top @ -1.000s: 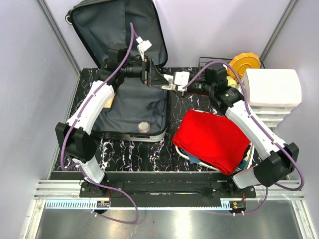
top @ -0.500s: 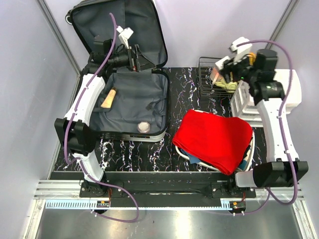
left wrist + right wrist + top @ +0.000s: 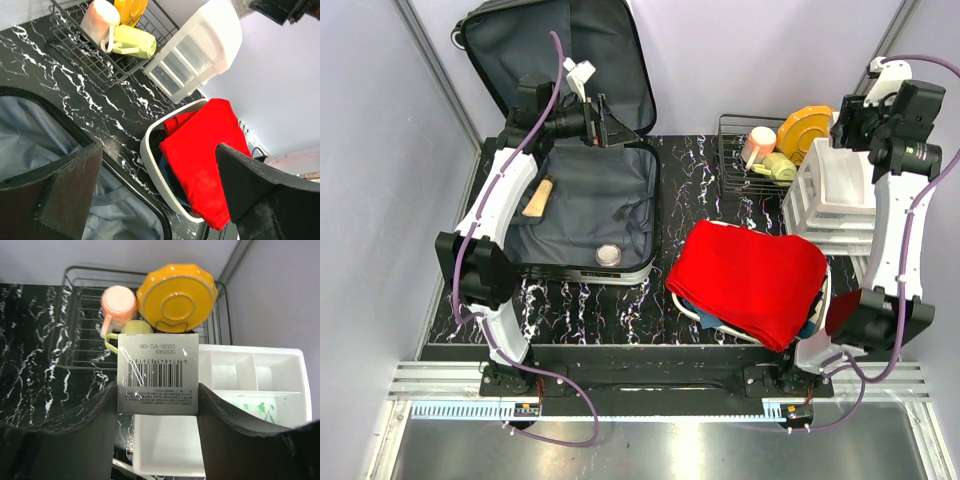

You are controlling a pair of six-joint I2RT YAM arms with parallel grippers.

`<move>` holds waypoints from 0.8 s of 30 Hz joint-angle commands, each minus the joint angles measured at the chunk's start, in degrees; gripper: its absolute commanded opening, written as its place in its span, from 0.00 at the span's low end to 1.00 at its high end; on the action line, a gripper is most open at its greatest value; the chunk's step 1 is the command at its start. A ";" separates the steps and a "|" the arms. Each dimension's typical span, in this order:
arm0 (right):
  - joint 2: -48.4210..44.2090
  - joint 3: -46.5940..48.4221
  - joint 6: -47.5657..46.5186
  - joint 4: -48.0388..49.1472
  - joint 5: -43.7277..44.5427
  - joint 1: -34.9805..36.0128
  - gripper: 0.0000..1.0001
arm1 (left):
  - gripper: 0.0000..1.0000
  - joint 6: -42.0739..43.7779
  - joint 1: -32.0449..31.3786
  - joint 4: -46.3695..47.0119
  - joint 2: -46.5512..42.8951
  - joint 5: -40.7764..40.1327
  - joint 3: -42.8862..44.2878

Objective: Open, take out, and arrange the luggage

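The hard-shell luggage lies open at 10 o'clock on the black marbled table, its lid propped upright against the back wall, soft grey lining bare but for a small round tin and a tan squeeze tube. The left gripper hovers over the hinge, jaws spread wide and empty. The right gripper, half closed, pinches a flat barcoded packet above the white plastic organiser at 2 o'clock. A wire rack at 1 o'clock holds two mugs and an orange plate. A white basin at 4 o'clock holds a red cloth
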 commanded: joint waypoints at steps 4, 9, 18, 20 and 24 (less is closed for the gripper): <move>9.83 9.48 2.57 -3.22 1.97 -3.52 0.06 | 0.99 1.47 1.81 2.50 -5.66 -2.86 -6.00; 12.22 10.10 3.80 -4.28 0.21 -4.05 0.05 | 0.99 1.56 3.75 2.15 -7.78 -4.62 -10.04; 12.48 7.55 5.91 -5.07 -5.06 -4.05 0.13 | 0.99 3.14 4.89 0.40 -8.66 -6.55 -12.07; 13.27 7.46 6.00 -4.37 -4.72 -4.05 0.34 | 0.99 4.54 4.98 -0.74 -8.31 -7.17 -11.29; 14.77 8.87 5.73 -3.67 -3.84 -4.05 0.58 | 0.99 9.81 5.86 -8.71 -6.38 -8.31 -8.56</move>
